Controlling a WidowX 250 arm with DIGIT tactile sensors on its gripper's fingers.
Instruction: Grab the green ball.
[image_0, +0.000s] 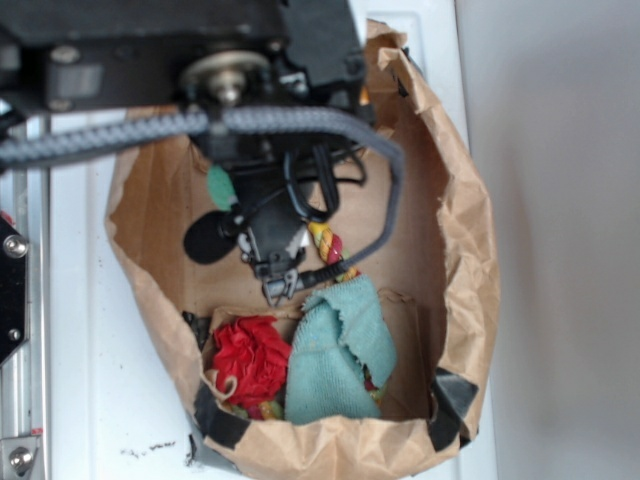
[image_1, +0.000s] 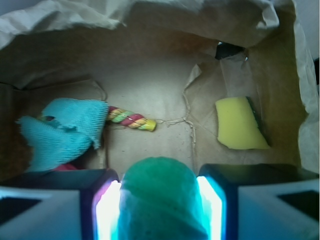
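gripper (image_1: 159, 200) jaws part-spread, pinching small mint-green textured ball (image_1: 159, 192) between both lit fingers (image_1: 106, 207), inside crumpled brown paper bag (image_1: 150, 85), striped twisted rope toy (image_1: 132, 120) just ahead, teal terry cloth (image_1: 62, 130) ahead-left, yellow sponge (image_1: 239, 122) ahead-right

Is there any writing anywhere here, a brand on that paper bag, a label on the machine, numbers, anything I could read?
None can be read in either view.
Paper bag: plain brown, no print showing.
Robot arm: black housing, no legible label or number.
Green ball between the gripper fingers, teal cloth, yellow sponge, red fabric ball, striped rope: no text on any.
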